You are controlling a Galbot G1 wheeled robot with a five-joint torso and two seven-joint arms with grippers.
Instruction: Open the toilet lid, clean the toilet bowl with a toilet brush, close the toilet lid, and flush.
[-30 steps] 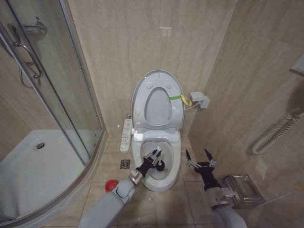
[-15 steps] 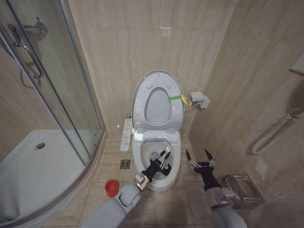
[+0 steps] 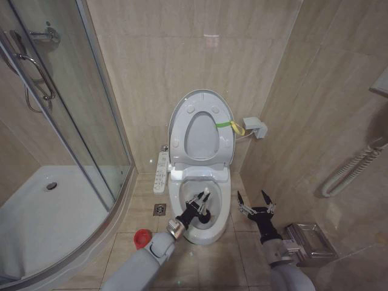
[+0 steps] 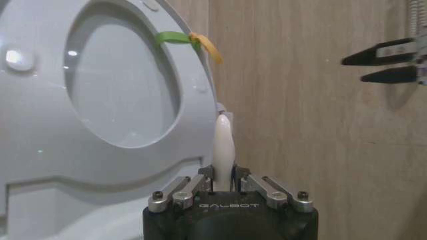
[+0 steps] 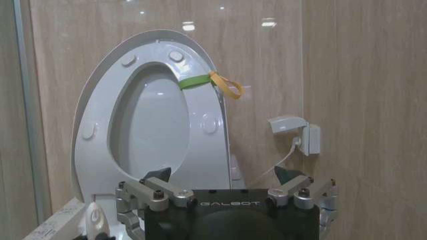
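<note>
Left claw (image 3: pixel 199 202) clamps the toilet brush (image 4: pixel 223 150) handle over the toilet bowl (image 3: pixel 222 212), handle pointing far; right claw (image 3: pixel 255 201) open beside it.

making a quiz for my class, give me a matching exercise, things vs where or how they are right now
Things:
1. lid
2. brush
3. red holder
4. right gripper

States:
A. on the floor by the bowl
B. open, beside the bowl
C. raised against the wall
D. held in the left gripper over the bowl

Pairs: 1-C, 2-D, 3-A, 4-B
</note>
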